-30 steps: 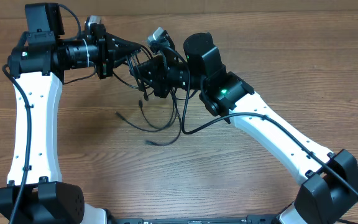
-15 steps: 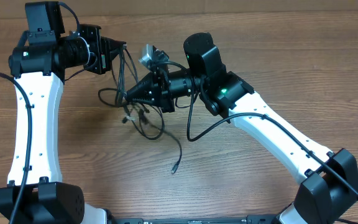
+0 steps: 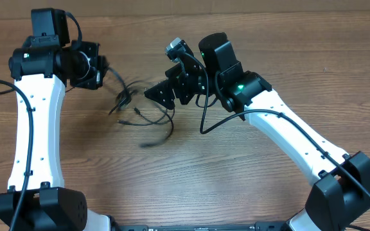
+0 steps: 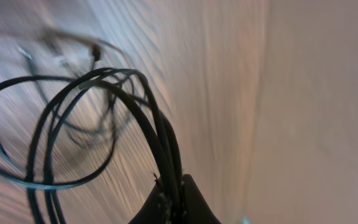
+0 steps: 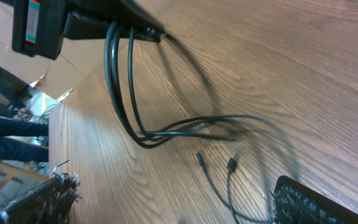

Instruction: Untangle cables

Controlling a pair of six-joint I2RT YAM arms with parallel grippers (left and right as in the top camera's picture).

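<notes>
Left claw (image 4: 173,205) is clamped tight on a bunch of thin black cables (image 5: 110,68) at about 10 o'clock on the wooden bench (image 3: 236,186), loops and plug ends trailing onto the wood toward centre, and right claw (image 3: 158,94), at their 3 o'clock, gapes wide, gripping nothing.

Table top (image 3: 172,186): brown wood-grain board; fills nearly the whole overhead view, grain running left to right.
Far edge: pale tan band (image 3: 313,5) along the top of the overhead view, beyond the table.
Side surface (image 4: 316,112): plain pinkish-tan plane, right half of the left wrist view; blurred.
Room beyond table (image 5: 5,130): dark, cluttered shapes, upper left of the right wrist view; not identifiable.
Light: even and diffuse; soft sheen on the wood.
</notes>
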